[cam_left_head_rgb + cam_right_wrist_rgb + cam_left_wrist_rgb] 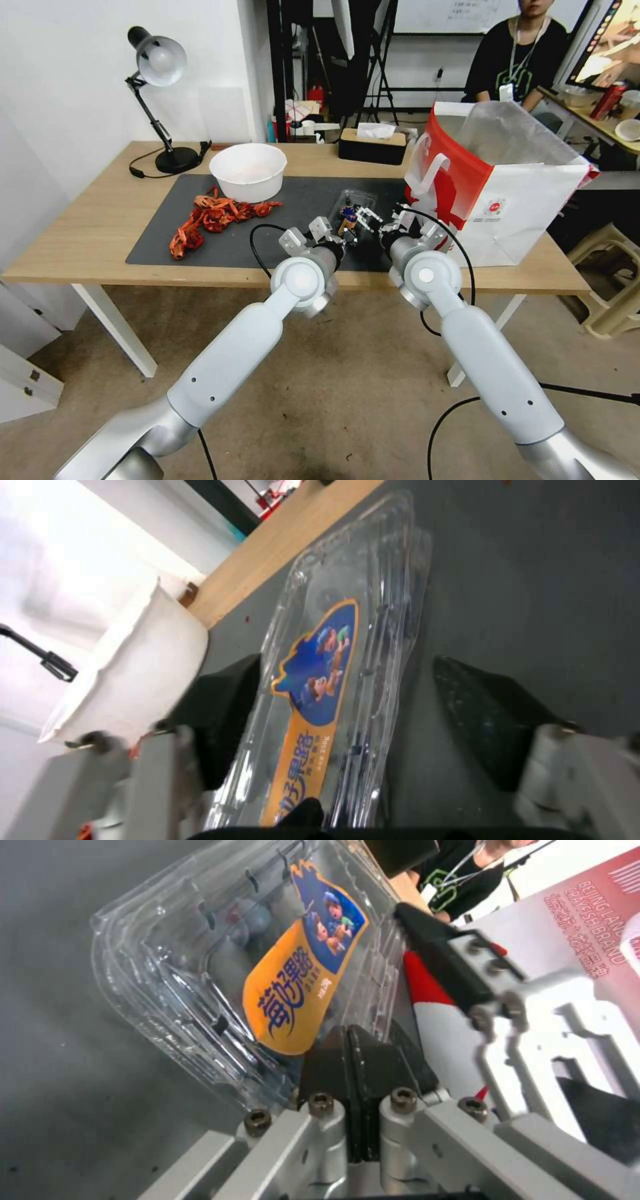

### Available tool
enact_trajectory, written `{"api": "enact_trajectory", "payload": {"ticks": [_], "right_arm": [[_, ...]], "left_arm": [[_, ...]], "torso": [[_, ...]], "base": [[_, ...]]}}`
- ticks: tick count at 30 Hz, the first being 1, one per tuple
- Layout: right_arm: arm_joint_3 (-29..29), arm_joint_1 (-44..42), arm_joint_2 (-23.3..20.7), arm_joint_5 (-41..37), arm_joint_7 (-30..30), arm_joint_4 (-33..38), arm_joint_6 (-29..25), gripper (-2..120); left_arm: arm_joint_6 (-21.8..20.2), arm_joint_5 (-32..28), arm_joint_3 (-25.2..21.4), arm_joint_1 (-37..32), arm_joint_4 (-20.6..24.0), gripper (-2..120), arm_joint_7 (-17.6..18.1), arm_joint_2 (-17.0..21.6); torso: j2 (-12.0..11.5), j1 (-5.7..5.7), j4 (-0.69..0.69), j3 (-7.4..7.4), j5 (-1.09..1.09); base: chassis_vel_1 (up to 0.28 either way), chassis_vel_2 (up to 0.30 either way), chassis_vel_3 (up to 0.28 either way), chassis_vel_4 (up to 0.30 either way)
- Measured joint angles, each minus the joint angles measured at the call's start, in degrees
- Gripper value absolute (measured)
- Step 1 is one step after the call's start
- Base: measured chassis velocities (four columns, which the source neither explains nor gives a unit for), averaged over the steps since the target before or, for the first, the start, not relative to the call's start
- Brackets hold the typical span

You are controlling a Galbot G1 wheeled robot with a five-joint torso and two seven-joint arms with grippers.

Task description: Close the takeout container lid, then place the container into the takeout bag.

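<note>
- The takeout container (pixel 352 212) lies on the dark mat (pixel 200 247) at the centre of the head view, just left of the takeout bag (pixel 507 200).
- Its lid (pixel 303 975) shows the orange-blue label face; in the left wrist view the clear half stands tilted up from the mat.
- The left gripper (pixel 350 1060) has its black pads pressed together at the lid's label edge, lower centre of the left wrist view.
- The right gripper (pixel 360 720) has its fingers (pixel 223 715) spread wide, one each side of the container; whether they touch it I cannot tell.
- The bag stands upright and open at the right of the head view, white handles (pixel 427 175) hanging down.
- A round white bowl (pixel 248 171) sits at the mat's upper left, orange-red strips (pixel 213 217) below it.
</note>
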State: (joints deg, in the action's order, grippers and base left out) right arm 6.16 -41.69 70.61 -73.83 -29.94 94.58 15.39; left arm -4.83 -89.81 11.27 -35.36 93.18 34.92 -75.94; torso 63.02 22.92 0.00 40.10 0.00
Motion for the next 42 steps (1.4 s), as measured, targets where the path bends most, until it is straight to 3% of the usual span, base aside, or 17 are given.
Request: {"api": "enact_trajectory", "payload": {"ticks": [17,26,30,33,34,35,37,42], "right_arm": [[-0.5,0.1,2.3,2.8,0.6,-2.9,0.0,2],[-0.4,-0.3,2.5,3.6,0.8,-2.9,-0.2,0],[-0.5,-0.3,2.8,4.1,0.8,-2.8,-0.2,0],[-0.6,-0.3,2.8,4.3,0.8,-2.8,-0.2,0],[-0.6,-0.3,2.8,4.5,0.9,-2.8,-0.2,0],[-0.6,-0.3,2.8,4.5,0.9,-2.8,-0.2,0],[-0.8,-0.3,2.8,4.6,1.0,-2.7,-0.2,0],[-1.0,-0.3,2.8,4.9,1.0,-2.7,-0.2,0]], "left_arm": [[0.1,0.4,0.0,-0.3,0.5,0,-0.2,0.9],[0.8,5.3,0.1,-1.1,1.8,0,-1.8,2.0],[2.0,17.9,0.1,-4.2,5.8,0,-6.3,5.5],[2.7,22.1,-0.2,-5.4,6.6,0,-7.9,6.4],[3.8,28.5,-0.9,-7.3,7.6,0,-10.2,7.8],[3.8,28.5,-0.9,-7.3,7.6,0,-10.2,7.8],[5.1,36.6,-2.5,-10.2,9.3,9,-12.9,9.3],[6.4,45.4,-5.7,-14.0,11.3,22,-16.2,10.7]], "torso": [[0.0,0.0,0.01,0.0,0.0],[0.0,0.0,0.0,0.0,0.0],[0.0,0.0,-0.01,0.0,0.0],[0.0,0.0,0.0,0.0,-0.01],[0.0,-0.01,0.01,0.0,-0.01],[0.0,-0.01,0.01,0.0,-0.01],[0.0,-0.01,0.0,0.0,-0.01],[0.0,-0.01,0.0,-0.01,0.0]], "base": [[0.0,0.0,0.0,0.0],[0.0,0.0,0.0,0.0],[0.0,0.0,0.0,0.0],[0.0,0.0,0.0,0.0],[0.0,0.0,0.0,0.0],[0.0,0.0,0.0,0.0],[0.0,0.0,0.0,0.0],[0.0,0.0,0.0,0.0]]}}
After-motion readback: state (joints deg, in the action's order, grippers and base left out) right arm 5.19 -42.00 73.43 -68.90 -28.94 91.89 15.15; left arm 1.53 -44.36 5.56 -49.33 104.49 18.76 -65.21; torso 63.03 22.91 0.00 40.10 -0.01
